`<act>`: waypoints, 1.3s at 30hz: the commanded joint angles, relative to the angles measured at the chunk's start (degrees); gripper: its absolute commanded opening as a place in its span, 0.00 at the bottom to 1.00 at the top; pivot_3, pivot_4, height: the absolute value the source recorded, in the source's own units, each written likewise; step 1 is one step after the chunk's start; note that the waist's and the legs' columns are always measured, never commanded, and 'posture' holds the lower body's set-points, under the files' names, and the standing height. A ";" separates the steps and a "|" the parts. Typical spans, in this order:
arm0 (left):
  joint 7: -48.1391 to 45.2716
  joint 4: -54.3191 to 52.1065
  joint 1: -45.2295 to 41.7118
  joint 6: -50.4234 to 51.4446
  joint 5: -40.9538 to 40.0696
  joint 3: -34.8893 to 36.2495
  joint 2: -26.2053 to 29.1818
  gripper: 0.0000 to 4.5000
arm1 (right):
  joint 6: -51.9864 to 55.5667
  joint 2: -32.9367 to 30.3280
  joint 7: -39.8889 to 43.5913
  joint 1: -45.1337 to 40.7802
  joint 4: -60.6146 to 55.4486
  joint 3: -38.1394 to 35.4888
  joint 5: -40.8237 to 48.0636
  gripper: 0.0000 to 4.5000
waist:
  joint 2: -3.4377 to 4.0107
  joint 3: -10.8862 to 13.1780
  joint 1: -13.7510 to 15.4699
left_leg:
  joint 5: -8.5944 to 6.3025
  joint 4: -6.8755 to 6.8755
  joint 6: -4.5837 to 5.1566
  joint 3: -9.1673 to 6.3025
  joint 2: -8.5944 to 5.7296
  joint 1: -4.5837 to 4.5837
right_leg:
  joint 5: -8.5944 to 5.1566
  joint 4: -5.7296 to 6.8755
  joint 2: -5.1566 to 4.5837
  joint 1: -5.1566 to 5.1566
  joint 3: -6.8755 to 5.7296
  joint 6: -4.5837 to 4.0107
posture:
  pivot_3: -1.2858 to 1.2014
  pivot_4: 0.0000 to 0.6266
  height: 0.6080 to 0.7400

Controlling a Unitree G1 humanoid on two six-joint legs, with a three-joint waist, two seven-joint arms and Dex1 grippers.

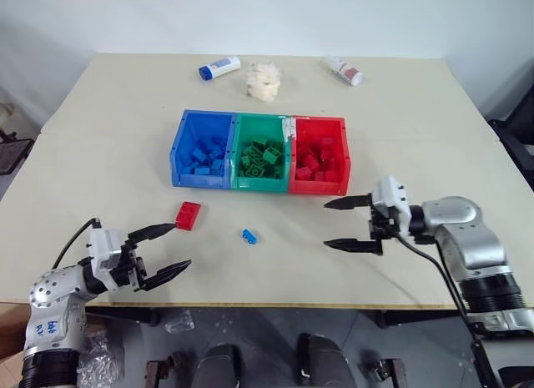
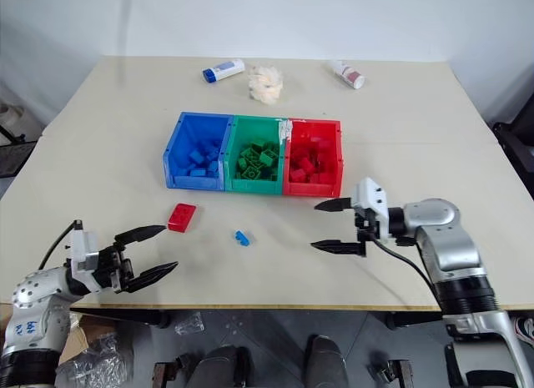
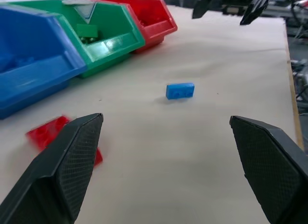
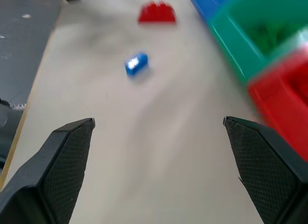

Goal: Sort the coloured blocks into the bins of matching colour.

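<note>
Red block and smaller blue block loose before joined bins (blue, green, red), all part-filled.

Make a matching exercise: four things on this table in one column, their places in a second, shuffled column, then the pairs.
1. red studded plastic brick
2. small blue studded plastic brick
3. green rectangular plastic bin
4. white bottle with blue cap

A. middle of the bin row
B. far table edge
C. loose, nearest the left gripper
D. loose, between both grippers

Pairs: 1-C, 2-D, 3-A, 4-B
</note>
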 commanded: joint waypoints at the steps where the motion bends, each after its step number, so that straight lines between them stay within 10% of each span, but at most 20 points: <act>1: 0.71 -4.03 4.37 -0.38 -2.15 3.14 0.66 1.00 | -0.60 -3.46 1.75 2.26 0.13 -3.55 1.55 0.99 | 0.01 0.00 0.35 | 0.00 0.00 -0.01 0.00 0.00 0.00 | 0.00 -0.01 0.00 0.00 0.00 0.00 | 0.52 0.24 1.00; 15: 7.61 -15.59 7.28 2.73 0.26 -0.97 -0.21 1.00 | -0.17 -1.23 -1.61 2.68 -2.25 -3.53 2.46 0.99 | 0.03 0.02 0.94 | -0.05 0.05 -0.01 -0.01 0.02 -0.01 | 0.01 -0.05 0.00 0.04 -0.02 -0.02 | 0.52 0.24 1.00; 39: 18.79 1.20 -23.55 7.96 25.39 -31.46 -9.96 0.91 | 1.46 2.91 -17.36 13.88 -20.38 -7.03 4.65 1.00 | 0.03 0.02 2.29 | -0.04 0.13 -0.02 -0.02 -0.02 -0.01 | 0.03 -0.07 0.03 0.11 -0.04 -0.01 | 0.52 0.24 1.00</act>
